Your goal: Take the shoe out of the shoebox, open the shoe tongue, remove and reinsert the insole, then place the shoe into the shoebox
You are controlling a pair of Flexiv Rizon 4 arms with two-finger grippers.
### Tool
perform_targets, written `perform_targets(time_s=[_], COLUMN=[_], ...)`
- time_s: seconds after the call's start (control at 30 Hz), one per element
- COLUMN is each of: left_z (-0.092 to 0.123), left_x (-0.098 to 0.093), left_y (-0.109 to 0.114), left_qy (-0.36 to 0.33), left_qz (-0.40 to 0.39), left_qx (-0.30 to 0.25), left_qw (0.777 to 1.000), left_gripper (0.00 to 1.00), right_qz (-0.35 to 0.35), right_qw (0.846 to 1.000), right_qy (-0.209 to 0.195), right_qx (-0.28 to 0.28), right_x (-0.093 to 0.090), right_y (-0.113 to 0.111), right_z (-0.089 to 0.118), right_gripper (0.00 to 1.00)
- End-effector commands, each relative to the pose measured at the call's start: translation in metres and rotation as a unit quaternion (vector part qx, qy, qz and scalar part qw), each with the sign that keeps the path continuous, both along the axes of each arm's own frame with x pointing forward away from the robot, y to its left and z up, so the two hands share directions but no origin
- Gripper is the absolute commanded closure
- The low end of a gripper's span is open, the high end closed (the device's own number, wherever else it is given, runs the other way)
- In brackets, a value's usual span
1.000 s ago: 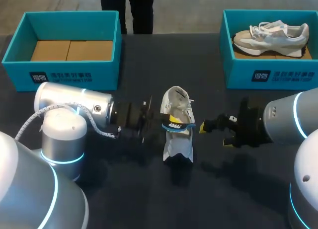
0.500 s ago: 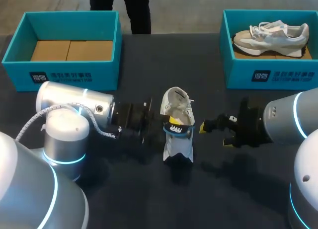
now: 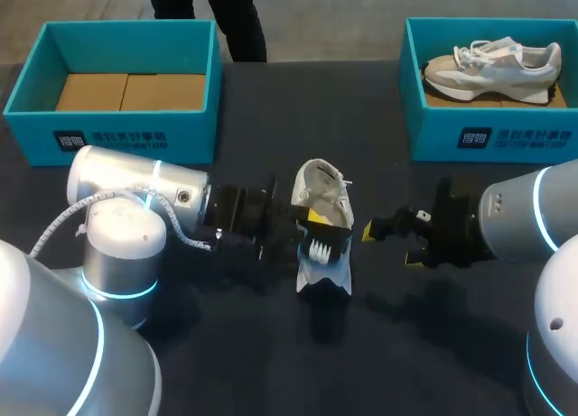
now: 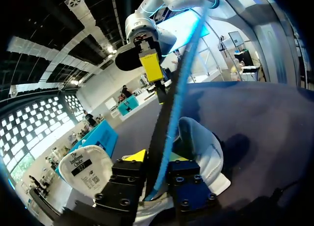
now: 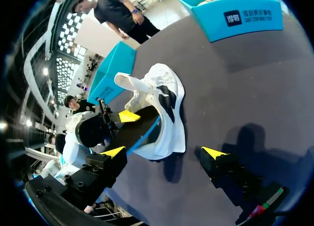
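Left fingers (image 3: 312, 218) pinch the insole (image 3: 325, 244) at the white sneaker (image 3: 318, 183) mouth, mid-tabletop (image 3: 271, 118); the sneaker's length runs crosswise to them. Right fingers (image 3: 370, 230), spread wide and empty, sit near its other side.

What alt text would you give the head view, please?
The left gripper holds a black insole at the opening of a white shoe; the right gripper hangs open beside it. Two teal shoeboxes sit behind, one holding another shoe.
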State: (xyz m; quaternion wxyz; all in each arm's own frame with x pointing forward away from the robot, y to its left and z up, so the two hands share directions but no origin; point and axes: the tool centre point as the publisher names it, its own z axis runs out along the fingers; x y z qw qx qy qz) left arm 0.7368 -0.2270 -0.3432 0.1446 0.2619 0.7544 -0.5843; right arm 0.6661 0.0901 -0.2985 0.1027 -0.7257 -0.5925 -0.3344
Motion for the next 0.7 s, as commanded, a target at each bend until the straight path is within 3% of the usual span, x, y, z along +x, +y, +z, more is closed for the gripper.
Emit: perform_targets(time_s=[0.03, 0.47, 0.53, 0.63, 0.7], left_z=[0.008, 0.027, 0.027, 0.025, 0.024], left_x=[-0.005, -0.021, -0.022, -0.024, -0.025], left_y=[0.001, 0.007, 0.008, 0.010, 0.010], left_qy=[-0.007, -0.030, -0.030, -0.029, -0.029], left_qz=[-0.002, -0.012, -0.012, -0.010, -0.011], left_qx=[-0.002, -0.012, -0.012, -0.012, -0.010], left_qw=[1.000, 0.999, 0.999, 0.999, 0.999], left_gripper=[0.51, 0.64, 0.69, 1.00, 1.00], right_qz=[0.002, 0.002, 0.002, 0.002, 0.002], right_qw=[1.000, 1.000, 1.000, 1.000, 1.000], right_qy=[0.001, 0.001, 0.001, 0.001, 0.001], right_qx=[0.004, 0.004, 0.004, 0.004, 0.004], right_x=[-0.003, -0.003, -0.003, -0.003, -0.003], right_y=[-0.005, -0.005, -0.005, -0.005, -0.005], right_z=[0.003, 0.003, 0.003, 0.003, 0.003], right_gripper=[0.00, 0.00, 0.00, 0.00, 0.00])
